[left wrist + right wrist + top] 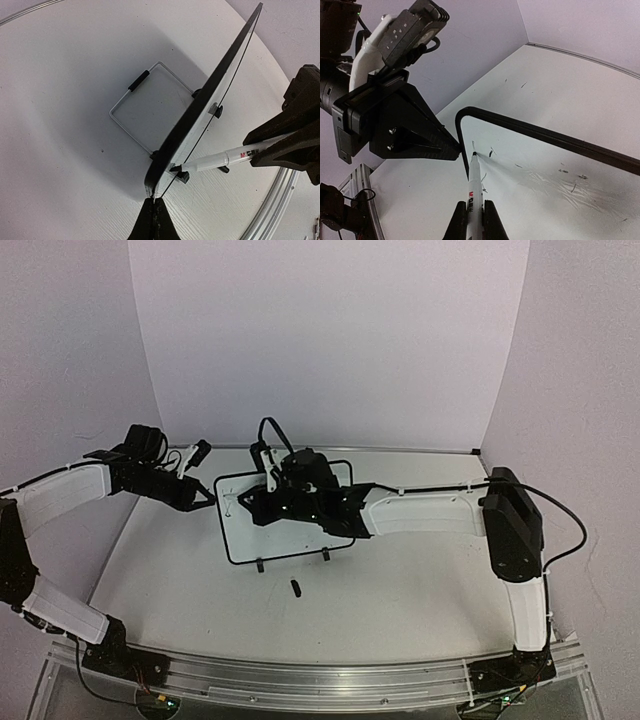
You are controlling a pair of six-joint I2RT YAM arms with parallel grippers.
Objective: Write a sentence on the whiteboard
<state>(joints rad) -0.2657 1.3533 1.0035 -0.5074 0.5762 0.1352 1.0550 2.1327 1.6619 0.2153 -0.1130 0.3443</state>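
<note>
**Marker tip at the board's left end, all the writing room to its right**

The right gripper (475,215) is closed around the marker (474,180). The marker's tip appears to touch the whiteboard (545,172) just beside the left edge, which the left gripper (154,215) pinches tight. The board stands mid-table, leaning back on its wire stand (131,107), with its long side running left to right. I judge the lines must run rightward, away from the left claw. The face is white inside a thin black frame. Of the sentence (491,152), only a few small dark strokes show by the tip, nothing readable.
</note>
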